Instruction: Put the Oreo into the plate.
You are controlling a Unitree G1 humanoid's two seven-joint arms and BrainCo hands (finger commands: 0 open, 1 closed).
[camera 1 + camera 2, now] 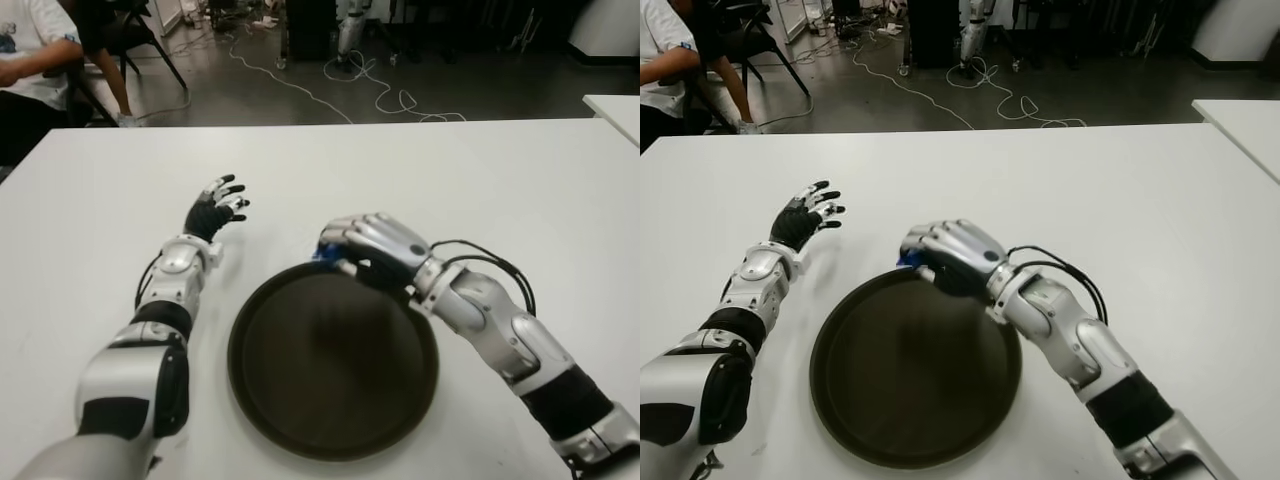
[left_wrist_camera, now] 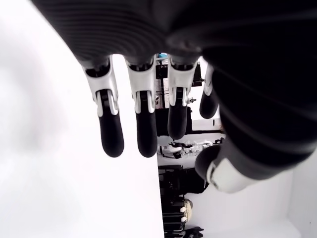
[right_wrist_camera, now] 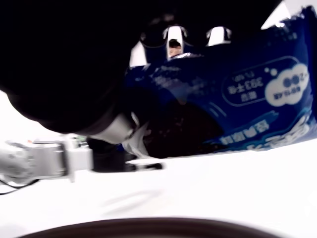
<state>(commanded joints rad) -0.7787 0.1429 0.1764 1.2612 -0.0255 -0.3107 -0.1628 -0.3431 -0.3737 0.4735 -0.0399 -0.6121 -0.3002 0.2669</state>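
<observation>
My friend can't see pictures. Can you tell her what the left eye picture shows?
The robot's right hand grips a blue Oreo packet at the far rim of a dark round plate on a white table. Its left hand, fingers spread, shows left of the plate.

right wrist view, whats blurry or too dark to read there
Right wrist view: the right robot hand is an underexposed black mass close to the lens; the blue Oreo pack it grips is soft, its print barely legible; the plate rim is a dark smear. Left eye view: the plate shows dull glare.
</observation>
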